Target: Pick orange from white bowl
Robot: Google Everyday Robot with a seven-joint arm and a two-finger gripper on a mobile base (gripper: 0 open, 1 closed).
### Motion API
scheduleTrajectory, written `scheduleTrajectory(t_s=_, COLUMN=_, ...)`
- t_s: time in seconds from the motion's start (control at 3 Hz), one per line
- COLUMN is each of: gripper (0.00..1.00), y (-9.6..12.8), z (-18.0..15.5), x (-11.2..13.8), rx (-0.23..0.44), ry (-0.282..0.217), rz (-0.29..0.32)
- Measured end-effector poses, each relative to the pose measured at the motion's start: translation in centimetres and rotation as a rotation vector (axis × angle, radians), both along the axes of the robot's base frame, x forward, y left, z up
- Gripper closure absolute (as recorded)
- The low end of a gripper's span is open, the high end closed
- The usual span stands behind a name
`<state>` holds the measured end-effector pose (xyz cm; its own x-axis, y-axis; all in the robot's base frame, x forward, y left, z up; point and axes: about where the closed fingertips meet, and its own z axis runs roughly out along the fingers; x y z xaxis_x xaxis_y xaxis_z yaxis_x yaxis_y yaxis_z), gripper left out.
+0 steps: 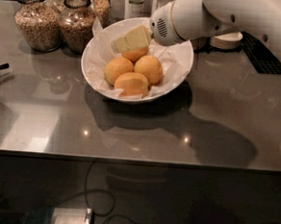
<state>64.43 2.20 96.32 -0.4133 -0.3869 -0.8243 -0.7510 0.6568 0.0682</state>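
Gripper (131,38) held over the rear orange (135,54) in the white bowl (185,64); its grip cannot be told.
Glossy grey counter (43,121) is seen beneath it; grain jars (38,22) are set beyond its tip.

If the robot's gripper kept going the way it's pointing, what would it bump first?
Probably the crinkled paper lining the left side of the white bowl. The gripper points left and slightly down, just over the back orange; depth is unclear, so it might touch that orange first.
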Motion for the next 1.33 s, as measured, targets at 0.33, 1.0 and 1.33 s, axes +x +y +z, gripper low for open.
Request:
scheduleTrajectory(t_s=0.33, gripper=0.14, y=0.2, z=-1.2, x=1.0, rx=-0.04, ry=-0.024, rz=-0.078)
scheduleTrajectory(t_s=1.0, gripper=0.11, y=-1.8, z=-2.9, x=3.6, rx=-0.127, ry=-0.113, rz=-0.28)
scheduleTrajectory(t_s=1.33, gripper=0.04, y=-2.3, z=-2.8, x=4.0, rx=-0.115, ry=-0.104, rz=-0.327)
